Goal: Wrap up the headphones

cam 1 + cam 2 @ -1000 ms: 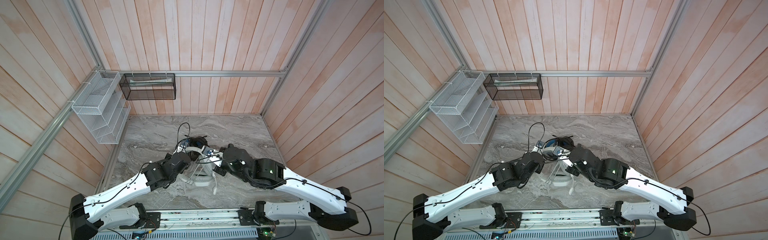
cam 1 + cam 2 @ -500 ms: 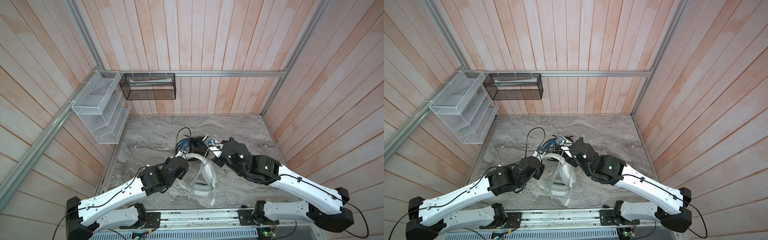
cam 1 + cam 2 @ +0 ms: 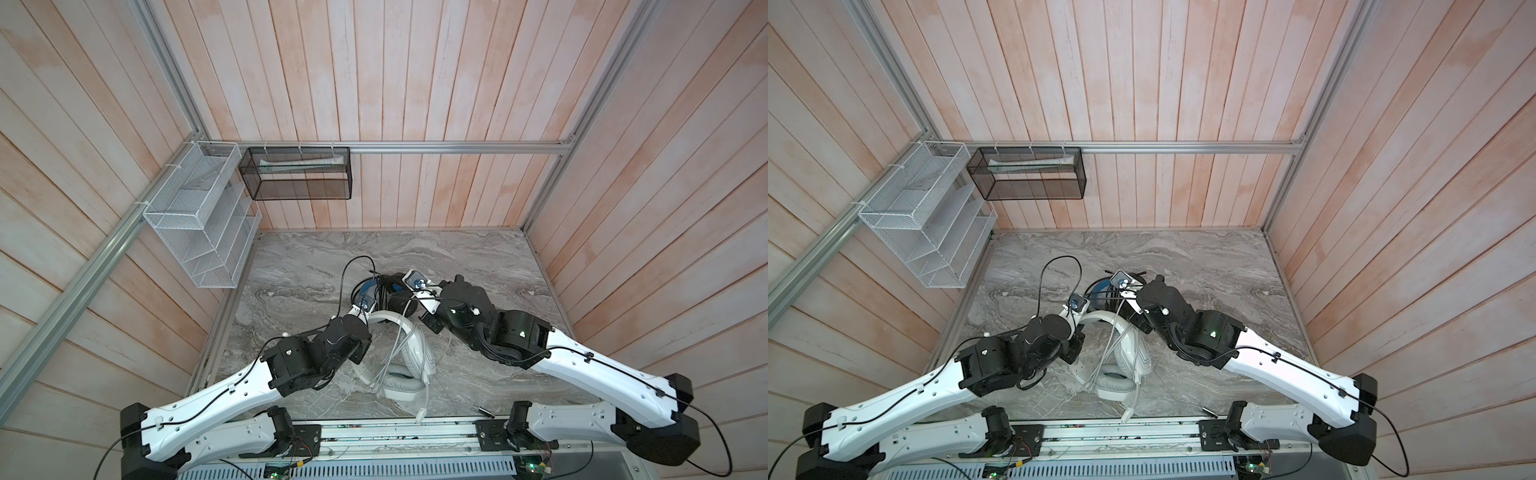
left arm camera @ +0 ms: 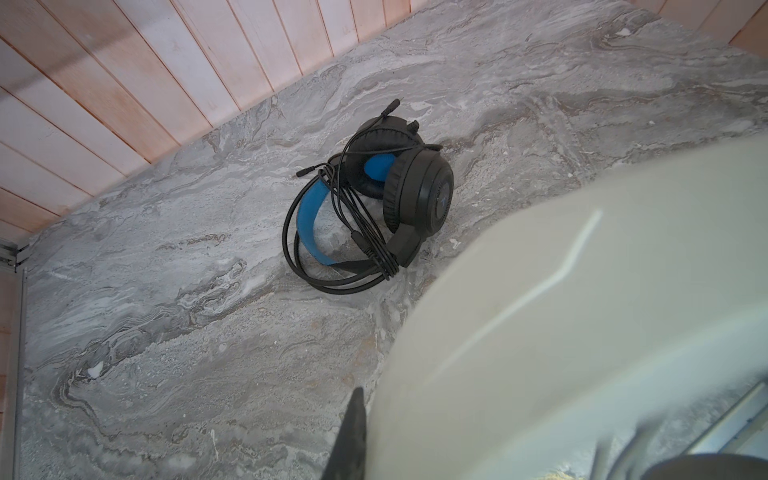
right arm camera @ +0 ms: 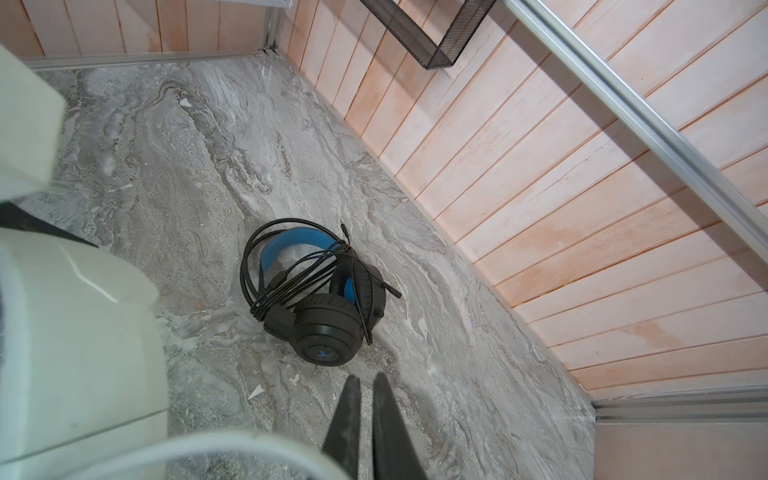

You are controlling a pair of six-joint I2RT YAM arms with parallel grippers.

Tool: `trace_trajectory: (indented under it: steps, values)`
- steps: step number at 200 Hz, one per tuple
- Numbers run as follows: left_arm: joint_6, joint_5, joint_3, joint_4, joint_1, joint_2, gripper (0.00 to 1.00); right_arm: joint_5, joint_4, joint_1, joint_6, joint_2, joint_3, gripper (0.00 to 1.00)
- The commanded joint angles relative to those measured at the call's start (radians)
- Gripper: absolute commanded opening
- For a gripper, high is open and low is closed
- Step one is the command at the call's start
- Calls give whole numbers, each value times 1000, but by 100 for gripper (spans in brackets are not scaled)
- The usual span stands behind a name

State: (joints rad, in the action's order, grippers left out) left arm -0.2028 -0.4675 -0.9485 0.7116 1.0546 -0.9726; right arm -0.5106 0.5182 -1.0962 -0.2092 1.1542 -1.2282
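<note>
Winding: black headset point(image 5: 328, 328) wrapped, 12 o'clock on worktop point(image 3: 478, 270); white headset point(image 3: 415, 357) at 6 w/ left gripper point(image 4: 363, 411) clamping its band, right gripper point(image 5: 366, 380) pinching grey cable point(image 5: 232, 442). Nxt: loop cable round band, taut.

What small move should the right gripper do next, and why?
Probably carry the grey cable once around the white headset. The right gripper seems shut on that cable, the left gripper clamps its headband, strands hang loose, and the black headset already looks wrapped.
</note>
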Motion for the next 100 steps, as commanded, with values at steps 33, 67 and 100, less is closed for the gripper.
trace_trajectory:
  steps: [33,67,100]
  values:
    - [-62,39,-93,-21,5,73,0,46,-90,53,77,-28,77,11]
    - [-100,48,-140,-31,2,115,0,81,-122,69,111,-25,116,20]
    - [-151,74,-195,-39,2,141,0,153,-161,95,138,-31,148,32]
